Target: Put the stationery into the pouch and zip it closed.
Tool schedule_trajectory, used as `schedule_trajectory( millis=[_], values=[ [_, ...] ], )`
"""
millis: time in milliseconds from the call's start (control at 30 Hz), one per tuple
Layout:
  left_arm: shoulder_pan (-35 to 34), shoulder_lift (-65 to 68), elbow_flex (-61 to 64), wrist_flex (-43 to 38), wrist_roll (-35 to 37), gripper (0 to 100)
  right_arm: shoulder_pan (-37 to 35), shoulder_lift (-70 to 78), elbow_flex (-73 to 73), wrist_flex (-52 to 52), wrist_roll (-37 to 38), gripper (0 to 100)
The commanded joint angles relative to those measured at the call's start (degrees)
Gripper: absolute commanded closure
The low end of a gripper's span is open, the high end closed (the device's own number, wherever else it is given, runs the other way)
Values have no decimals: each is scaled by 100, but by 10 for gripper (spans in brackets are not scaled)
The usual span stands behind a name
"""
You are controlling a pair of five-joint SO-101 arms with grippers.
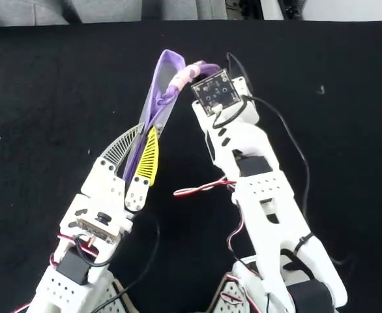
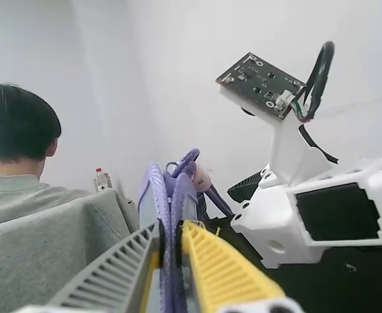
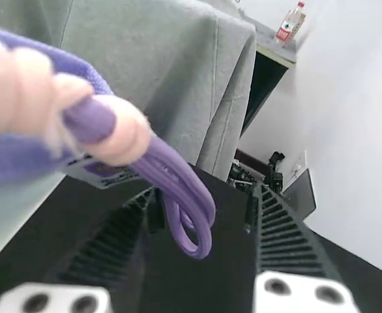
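The purple pouch [image 1: 160, 91] hangs lifted above the black table, stretched upward and edge-on. My left gripper [image 1: 147, 129] is shut on its lower end, the grey and yellow fingers pinching the fabric [image 2: 161, 195]. At the pouch's upper end sits a pink pom [image 1: 184, 73] with a purple cord loop [image 3: 191, 208]. My right gripper [image 3: 201, 195] is open around that loop, its black fingers [image 3: 269, 222] standing apart on either side of it. From above, the right wrist's camera board [image 1: 217, 91] covers those fingers.
The black table [image 1: 47, 98] spreads wide on both sides of the arms. A red and white wire [image 1: 197, 189] and black cables [image 1: 295, 150] trail from the right arm. The two arms stand close together near the pouch's top.
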Motion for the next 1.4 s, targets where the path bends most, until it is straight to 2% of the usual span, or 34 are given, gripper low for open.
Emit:
schedule_trajectory(
  millis=[0,167,400,633,1200,1367],
  values=[
    [-127,44,145,18,53,972,70,-31,-163,88,62,786],
    [-127,44,145,18,44,972,53,-75,-101,158,53,786],
    [-127,44,145,9,53,972,53,-963,295,431,18,786],
    [-119,44,145,18,53,972,62,-919,330,325,35,786],
    [-119,44,145,18,53,972,88,-1824,769,809,62,786],
    [-119,44,145,18,53,972,123,-1859,716,1160,334,786]
  ],
)
